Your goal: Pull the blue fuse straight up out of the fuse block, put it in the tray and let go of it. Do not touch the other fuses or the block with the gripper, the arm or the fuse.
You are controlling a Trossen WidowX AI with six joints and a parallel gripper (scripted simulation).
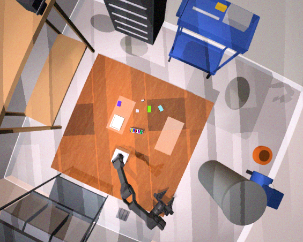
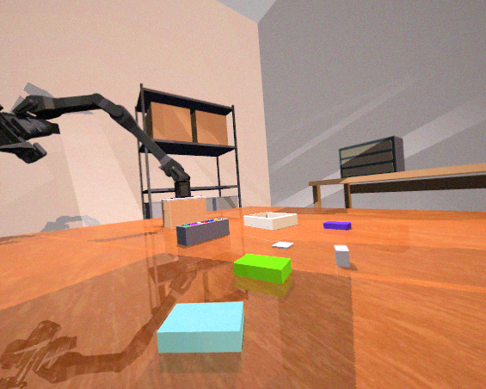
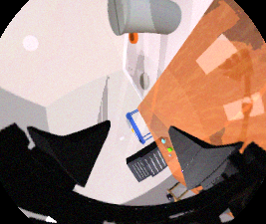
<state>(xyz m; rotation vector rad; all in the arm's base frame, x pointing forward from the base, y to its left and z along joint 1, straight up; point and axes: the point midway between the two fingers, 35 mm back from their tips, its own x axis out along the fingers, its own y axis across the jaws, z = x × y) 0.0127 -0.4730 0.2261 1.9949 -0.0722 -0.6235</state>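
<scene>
While my black parallel-jaw gripper (image 1: 164,197) hangs past the orange wooden table's (image 1: 78,158) edge, fingers spread and holding nothing, the top view shows the grey fuse block (image 1: 137,130) beside the white square tray (image 1: 117,122). Exterior view: the blue fuse cannot be singled out among the coloured fuses seated in the block (image 2: 202,231). Wrist view: both dark fingers stand wide apart.

The arm (image 2: 126,118) is reaching high to the left, its fingers (image 2: 31,152) standing wide apart on nothing. The fuse block (image 2: 202,231) is sitting on the table (image 2: 414,301) near the white tray (image 2: 270,220), with green (image 2: 262,268) and cyan (image 2: 202,327) blocks lying nearer the camera.
</scene>
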